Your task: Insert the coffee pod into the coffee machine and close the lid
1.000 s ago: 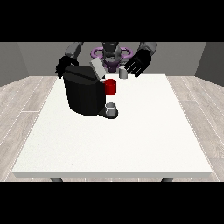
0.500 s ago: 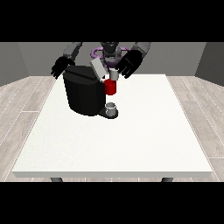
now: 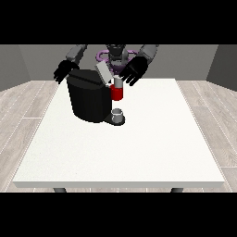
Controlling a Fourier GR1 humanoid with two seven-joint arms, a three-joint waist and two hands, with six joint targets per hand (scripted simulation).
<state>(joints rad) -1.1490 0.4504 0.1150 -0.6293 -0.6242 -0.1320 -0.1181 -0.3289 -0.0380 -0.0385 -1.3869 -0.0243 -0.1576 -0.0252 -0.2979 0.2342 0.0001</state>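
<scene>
The black coffee machine (image 3: 90, 99) stands at the table's back left, with its grey lid (image 3: 102, 73) tilted up. A red thing at the machine (image 3: 117, 94) sits at its front, and the small grey pod is held over it. The hand at the view's right (image 3: 133, 71) hovers with spread fingers just right of the lid, above the red thing, holding the pod. Behind the machine's left corner, the hand at the view's left (image 3: 64, 71) hangs with relaxed fingers.
A grey cup-like thing (image 3: 118, 115) stands on the machine's base plate. The white table (image 3: 139, 148) stretches wide towards the camera. The robot's torso (image 3: 115, 53) is behind the table's far edge.
The hand at the view's right has moved left and slightly down, closer to the raised lid. The other hand and the machine have barely shifted.
</scene>
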